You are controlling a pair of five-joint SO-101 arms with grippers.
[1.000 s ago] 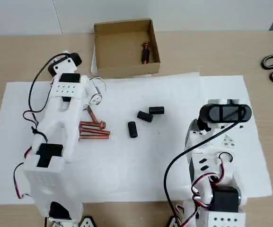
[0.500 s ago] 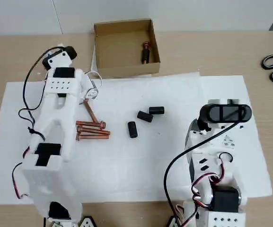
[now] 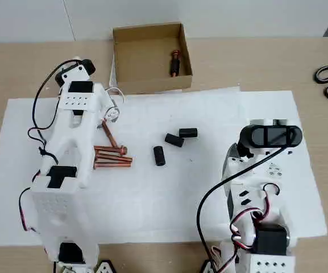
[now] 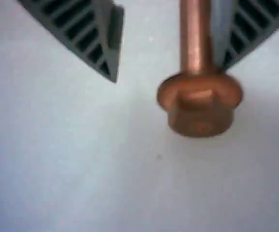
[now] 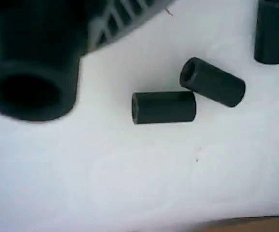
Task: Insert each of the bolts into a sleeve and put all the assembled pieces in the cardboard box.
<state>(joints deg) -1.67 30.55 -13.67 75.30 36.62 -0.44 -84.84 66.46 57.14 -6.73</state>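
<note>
Cardboard box (image 3: 131,57) with one assembled piece (image 3: 175,62) inside; left gripper (image 4: 170,67), jaws wide, straddles a copper bolt (image 4: 199,104) lying on the white sheet (image 4: 57,169) hard against one finger — off-centre closing may roll it clear — right gripper (image 5: 47,53) clamped on a black sleeve (image 5: 30,89).

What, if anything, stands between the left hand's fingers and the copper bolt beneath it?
Nothing visible does. The bolt lies between the left hand's open fingers, close against one; bare white sheet fills the gap to the other.
</note>
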